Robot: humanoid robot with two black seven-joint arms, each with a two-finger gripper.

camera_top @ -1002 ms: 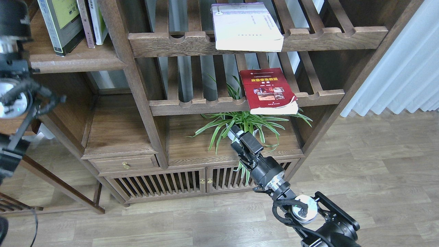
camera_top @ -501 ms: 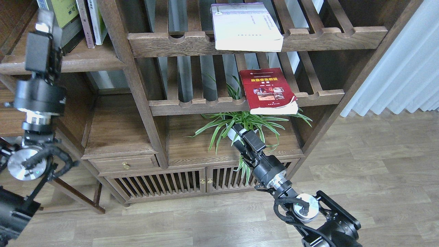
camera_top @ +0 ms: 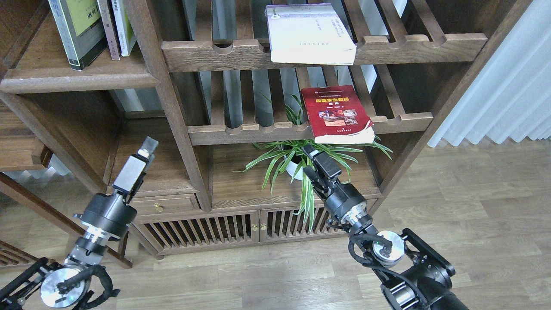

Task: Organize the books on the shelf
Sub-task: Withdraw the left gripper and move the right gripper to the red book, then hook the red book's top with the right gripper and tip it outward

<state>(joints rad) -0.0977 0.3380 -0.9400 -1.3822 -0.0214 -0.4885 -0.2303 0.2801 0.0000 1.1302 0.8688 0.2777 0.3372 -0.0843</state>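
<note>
Red book [camera_top: 338, 113] flat on lower slatted rack [camera_top: 267, 131], front edge overhanging the rail. White book [camera_top: 309, 33] flat on upper slatted rack [camera_top: 241, 51], likewise overhanging. Grey book [camera_top: 77, 30] upright on solid shelf [camera_top: 82, 77] at upper left, beside two thin books [camera_top: 117, 26].

Right gripper [camera_top: 311, 151] just below red book's front edge, in front of plant [camera_top: 301, 159], apart from the book; jaws seen end-on, cannot tell if clenched or released. Nothing visibly held.

Left gripper [camera_top: 148, 144] well below solid shelf, in front of lower left compartment, far from every book; jaws empty, though gap between them not clearly resolvable.
</note>
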